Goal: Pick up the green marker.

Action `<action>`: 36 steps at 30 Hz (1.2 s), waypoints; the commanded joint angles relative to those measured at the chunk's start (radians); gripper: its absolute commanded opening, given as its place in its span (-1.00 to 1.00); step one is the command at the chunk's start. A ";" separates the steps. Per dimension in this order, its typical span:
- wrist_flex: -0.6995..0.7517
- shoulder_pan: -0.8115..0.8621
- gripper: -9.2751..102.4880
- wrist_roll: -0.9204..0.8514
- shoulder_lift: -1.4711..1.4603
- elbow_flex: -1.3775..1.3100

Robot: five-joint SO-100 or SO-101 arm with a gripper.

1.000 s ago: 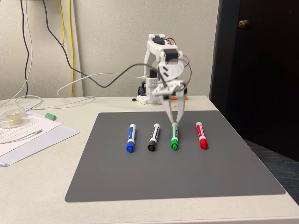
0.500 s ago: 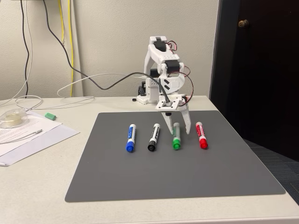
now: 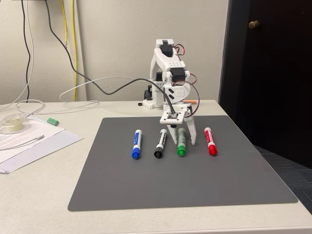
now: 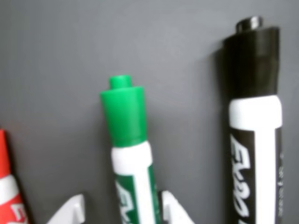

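The green marker [image 3: 181,147] lies on the grey mat [image 3: 170,185], third in a row of markers, its green cap toward the camera in the fixed view. My white gripper [image 3: 183,139] stands low over its rear half, one finger on each side. In the wrist view the green marker [image 4: 125,121] runs up from the bottom edge between the two white fingertips of the gripper [image 4: 122,209]. The right fingertip [image 4: 174,211] sits against the barrel, while the left fingertip [image 4: 69,212] stands a gap away. The gripper is open around the marker.
A black marker [image 3: 160,143] lies just left of the green one and a red marker [image 3: 210,141] just right; a blue marker [image 3: 137,144] is farther left. Papers [image 3: 29,141], a small green piece [image 3: 52,121] and cables lie off the mat to the left.
The arm has folded down and brought the gripper from above the marker's far end to the mat, straddling the barrel. The green marker has shifted slightly.
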 commanded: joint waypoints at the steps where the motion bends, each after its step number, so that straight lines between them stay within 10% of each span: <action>1: -0.003 -0.020 -0.38 0.002 0.000 -0.026; 36: 0.121 -0.052 -0.76 0.328 0.133 -0.268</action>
